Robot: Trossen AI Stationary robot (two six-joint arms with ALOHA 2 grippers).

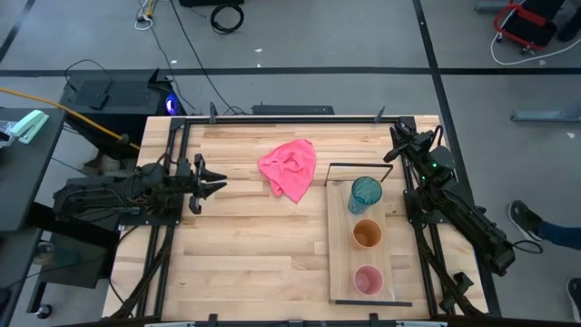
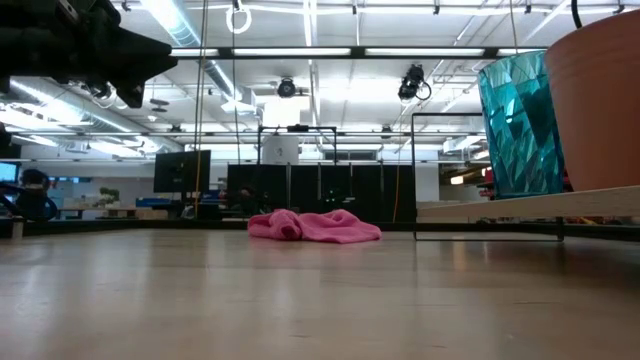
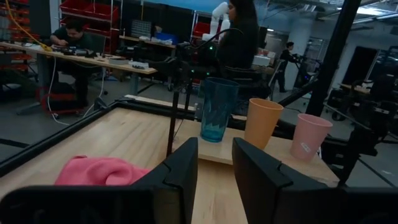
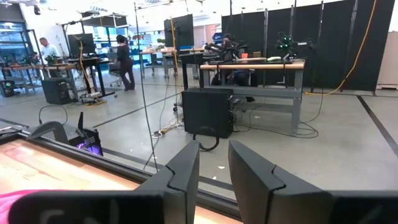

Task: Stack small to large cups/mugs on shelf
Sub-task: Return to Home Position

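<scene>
No words, brands, numbers or signs are legible anywhere; the pink cup bears a small white sticker, its print unreadable.

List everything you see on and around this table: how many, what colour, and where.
teal-blue cup: one, translucent teal, on the shelf beside the wire frame
orange cup: one, orange-brown, shelf middle
pink cup: one, pale pink, shelf's near end
shelf: one, pale wood, table's right side
wire frame: one, black, shelf's far end
cloth: one, pink, left of the shelf
table: one, light wood planks
people: several, room beyond the table
left gripper: one, dark, open, empty, over table's left side
right gripper: one, dark, open, empty, table's far right corner
</scene>
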